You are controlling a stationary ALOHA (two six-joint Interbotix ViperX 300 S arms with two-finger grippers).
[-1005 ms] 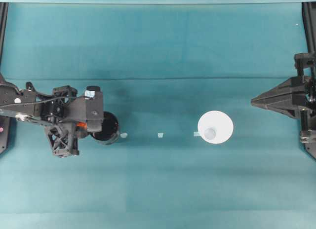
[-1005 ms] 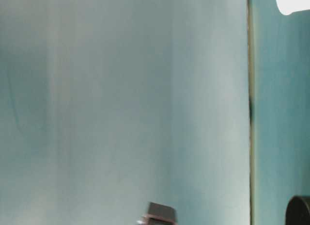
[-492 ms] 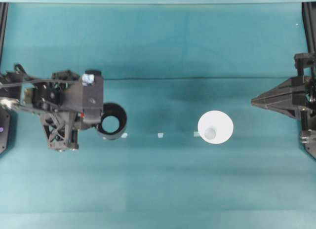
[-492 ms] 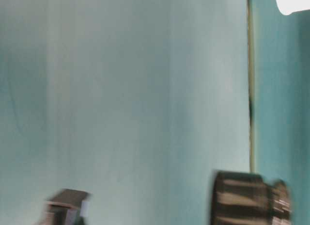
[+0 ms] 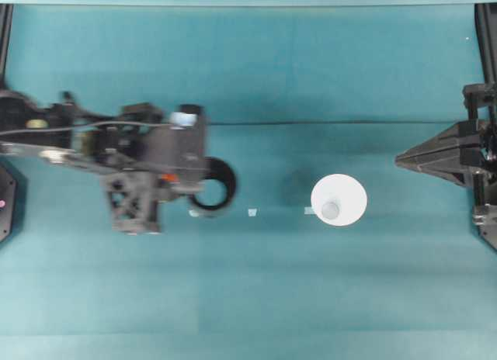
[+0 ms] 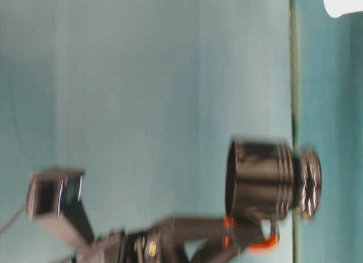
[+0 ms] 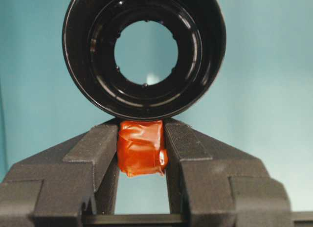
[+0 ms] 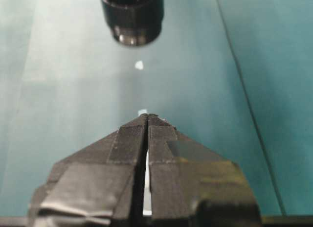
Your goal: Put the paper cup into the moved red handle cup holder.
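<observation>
Grip first: your left gripper (image 7: 142,148) has its two black fingers (image 7: 93,153) closed tight against the red-orange handle tab (image 7: 141,147) of the red handle cup holder (image 7: 145,53), with nothing else between them. From the left wrist camera you look straight through the holder's open ring to the teal cloth (image 7: 264,90) beneath. The table-level view shows the holder (image 6: 262,179) lifted clear of the table top; its axis is roughly upright, and it hangs from the tab rather than standing. From overhead your left arm reaches in from the left edge, stretched nearly level across the table, wrist and gripper (image 5: 190,181) blurred, the holder (image 5: 213,191) at its tip, just left of the table's middle.

Your right gripper (image 8: 147,120) sits with its fingers pressed together to a point, holding nothing. Overhead, it (image 5: 400,160) rests at the far right edge, pointing inward toward the centre, its arm drawn back.

The paper cup (image 5: 338,200) stands upright on the cloth, right of centre, between the two grippers and apart from both. It lies nearer your right gripper than the holder. Small pale tape marks (image 5: 251,212) dot the cloth in a line between holder and cup.
</observation>
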